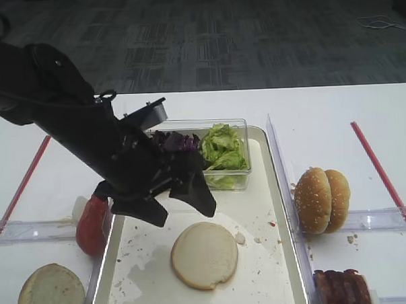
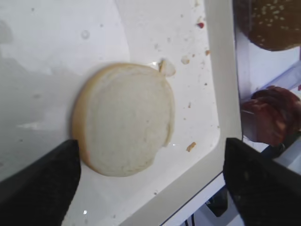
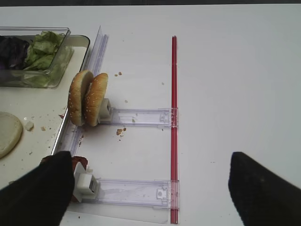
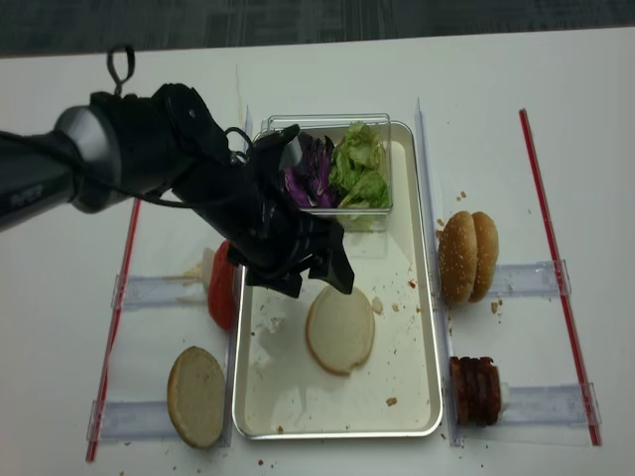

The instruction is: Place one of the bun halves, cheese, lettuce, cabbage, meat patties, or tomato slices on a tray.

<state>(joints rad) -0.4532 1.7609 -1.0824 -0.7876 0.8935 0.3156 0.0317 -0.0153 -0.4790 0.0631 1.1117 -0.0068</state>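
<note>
The bun half [image 1: 204, 255] lies flat on the tray [image 1: 273, 283], cut face up, crumbs scattered around it. The left gripper [image 1: 185, 208] hangs just above it with jaws spread wide, grasping nothing — the bun sits between them in the wrist view. The right gripper [image 3: 150, 188] is off over the table [image 3: 225, 84], jaws likewise parted — empty.

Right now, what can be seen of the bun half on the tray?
The bun half is round and flat, with a pale cream face up and a thin tan crust rim. It lies flat near the middle of the crumb-speckled tray, with a small crumb beside its edge. The open left gripper is above it, not touching.
</note>
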